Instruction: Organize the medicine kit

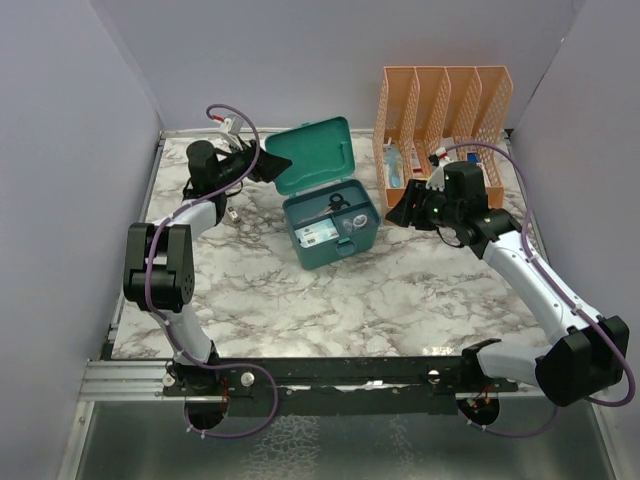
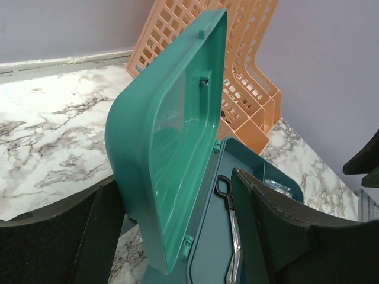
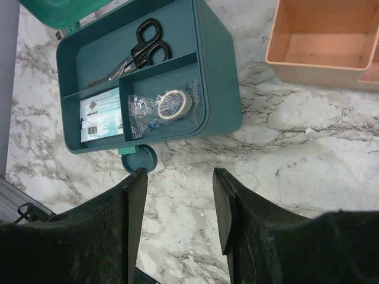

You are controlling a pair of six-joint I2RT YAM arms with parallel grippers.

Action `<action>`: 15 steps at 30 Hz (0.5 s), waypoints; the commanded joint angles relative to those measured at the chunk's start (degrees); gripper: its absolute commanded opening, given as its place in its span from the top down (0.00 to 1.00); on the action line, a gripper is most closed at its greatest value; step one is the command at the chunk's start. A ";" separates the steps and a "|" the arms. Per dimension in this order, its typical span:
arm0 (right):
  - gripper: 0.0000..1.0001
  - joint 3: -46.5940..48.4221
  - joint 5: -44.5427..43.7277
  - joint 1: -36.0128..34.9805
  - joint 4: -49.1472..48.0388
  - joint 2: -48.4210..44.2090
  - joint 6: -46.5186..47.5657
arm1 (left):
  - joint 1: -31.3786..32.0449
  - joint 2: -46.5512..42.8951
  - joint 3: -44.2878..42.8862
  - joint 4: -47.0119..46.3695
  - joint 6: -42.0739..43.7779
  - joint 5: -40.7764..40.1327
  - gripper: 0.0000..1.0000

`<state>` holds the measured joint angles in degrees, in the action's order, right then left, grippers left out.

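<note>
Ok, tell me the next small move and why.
Probably back the left tool off the lid: its jaws stand apart around the lid edge, seemingly not clamping it. The medicine kit already stands open, and the right tool hovers open beside it.

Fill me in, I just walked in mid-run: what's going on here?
The medicine kit sits open on the marble table. The left claw straddles its raised lid, jaws apart. The right claw hovers open and empty beside the kit's right side. Inside lie scissors, a bagged tape roll and a flat packet.
</note>
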<state>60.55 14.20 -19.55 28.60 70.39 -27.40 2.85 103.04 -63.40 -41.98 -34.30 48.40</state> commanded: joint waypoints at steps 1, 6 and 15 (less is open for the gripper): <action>0.52 -0.61 -0.93 -0.40 -2.12 -0.54 -0.05 | 0.24 -3.89 0.37 -2.07 3.89 -0.01 0.28; 0.52 -0.69 -0.84 -0.38 -2.23 0.16 -0.18 | 0.22 -5.42 0.58 -1.67 5.53 0.52 0.28; 0.52 -0.84 0.29 -0.44 -3.26 1.69 -0.76 | 0.23 -8.50 2.16 -1.28 4.74 4.46 0.38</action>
<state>59.94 14.22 -19.55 28.08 71.13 -27.62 2.85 99.24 -62.89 -41.91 -29.80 49.12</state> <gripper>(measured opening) 0.486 0.635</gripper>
